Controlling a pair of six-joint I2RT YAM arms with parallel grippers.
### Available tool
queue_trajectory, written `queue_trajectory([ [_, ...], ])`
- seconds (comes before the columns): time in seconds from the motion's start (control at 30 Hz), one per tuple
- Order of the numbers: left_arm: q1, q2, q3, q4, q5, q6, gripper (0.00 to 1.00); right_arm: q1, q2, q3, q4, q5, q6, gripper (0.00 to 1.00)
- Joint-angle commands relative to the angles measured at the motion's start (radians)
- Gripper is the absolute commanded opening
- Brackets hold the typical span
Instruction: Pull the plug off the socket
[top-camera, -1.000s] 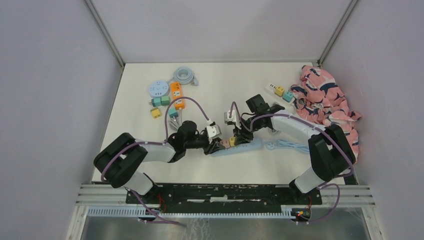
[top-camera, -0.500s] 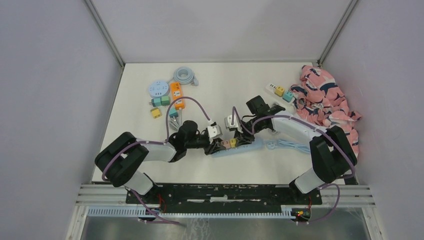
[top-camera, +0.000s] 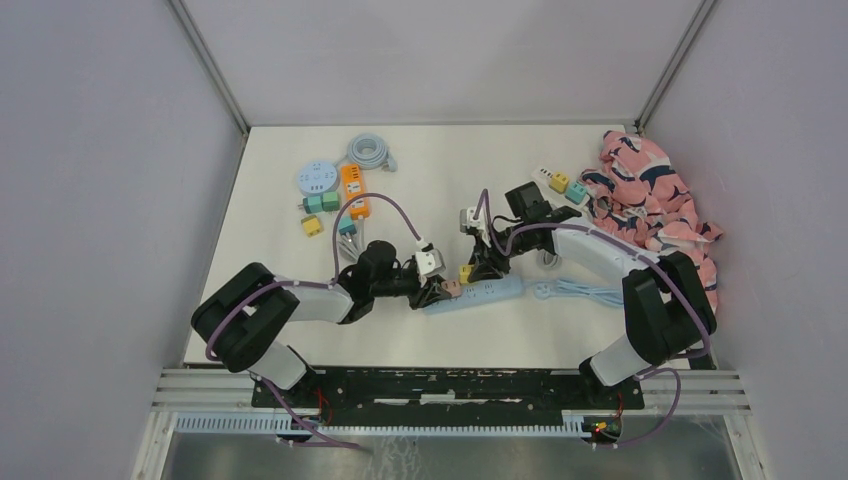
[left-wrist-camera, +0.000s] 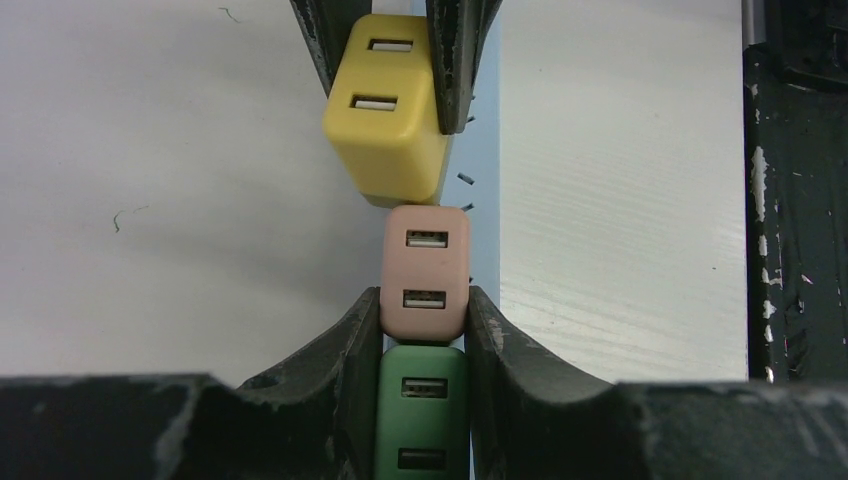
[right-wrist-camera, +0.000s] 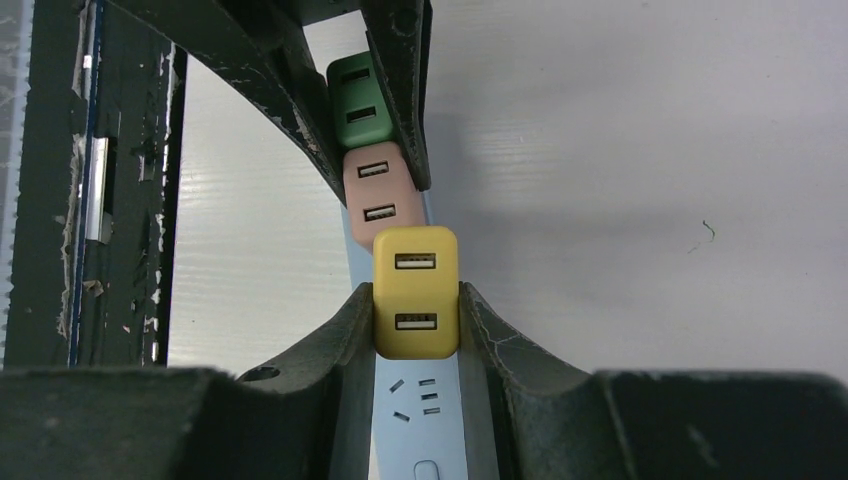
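A light blue power strip (top-camera: 492, 292) lies mid-table, its socket (right-wrist-camera: 416, 395) showing bare slots. My right gripper (right-wrist-camera: 416, 298) is shut on a yellow plug (right-wrist-camera: 415, 280) (top-camera: 465, 272), which hangs just above those slots, clear of the strip. A pink plug (left-wrist-camera: 425, 265) and a green plug (left-wrist-camera: 421, 415) sit in a row at the strip's left end. There my left gripper (left-wrist-camera: 424, 305) is shut on the green plug, its fingertips (left-wrist-camera: 365, 315) also pressing the pink plug's sides. In the left wrist view the yellow plug (left-wrist-camera: 388, 110) looks raised and tilted.
At the back left lie a round white socket (top-camera: 316, 178), an orange strip (top-camera: 354, 190), a coiled grey cable (top-camera: 370, 153) and small loose plugs (top-camera: 322, 203). A pink patterned cloth (top-camera: 655, 205) is heaped on the right, beside a white strip with cube plugs (top-camera: 558, 181).
My right gripper has risen with the yellow plug, which has come out of the strip. The left gripper has held still.
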Motion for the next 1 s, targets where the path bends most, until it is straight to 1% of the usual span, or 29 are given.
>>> queue_trajectory([
  [0.0, -0.002, 0.027, -0.002, -0.094, -0.039, 0.001, 0.03, 0.001, -0.033, 0.007, 0.024, -0.128, -0.015, 0.0],
  [0.07, -0.002, 0.021, 0.001, -0.092, -0.041, -0.01, 0.04, 0.001, -0.033, 0.026, 0.003, -0.134, -0.021, 0.0],
  [0.13, 0.0, 0.01, 0.003, -0.081, -0.06, -0.042, 0.09, -0.002, -0.038, 0.052, -0.034, -0.127, -0.028, 0.0],
  [0.2, 0.002, -0.003, 0.011, -0.078, -0.068, -0.087, 0.24, -0.016, -0.043, 0.078, -0.092, -0.142, -0.067, 0.0],
  [0.27, 0.004, -0.016, 0.012, -0.053, -0.076, -0.14, 0.38, -0.036, -0.046, 0.099, -0.147, -0.164, -0.072, 0.0],
  [0.4, 0.004, -0.068, -0.018, 0.025, -0.089, -0.228, 0.64, -0.075, -0.045, 0.128, -0.205, -0.226, -0.075, 0.0],
  [0.5, 0.003, -0.129, -0.042, 0.068, -0.101, -0.271, 0.76, -0.085, -0.045, 0.139, -0.216, -0.254, -0.049, 0.0],
  [0.57, 0.003, -0.175, -0.051, 0.065, -0.112, -0.286, 0.81, -0.089, -0.04, 0.151, -0.219, -0.267, -0.026, 0.0],
  [0.73, 0.004, -0.334, -0.084, 0.033, -0.161, -0.328, 0.87, -0.101, -0.019, 0.19, -0.24, -0.313, 0.053, 0.0],
  [0.9, 0.007, -0.508, -0.137, 0.03, -0.283, -0.437, 0.98, -0.114, -0.019, 0.213, -0.228, -0.337, 0.138, 0.01],
  [0.93, 0.007, -0.538, -0.147, 0.03, -0.306, -0.464, 1.0, -0.118, -0.021, 0.214, -0.214, -0.341, 0.166, 0.01],
  [0.97, 0.007, -0.568, -0.158, 0.03, -0.322, -0.487, 0.99, -0.121, -0.024, 0.213, -0.201, -0.348, 0.189, 0.01],
])
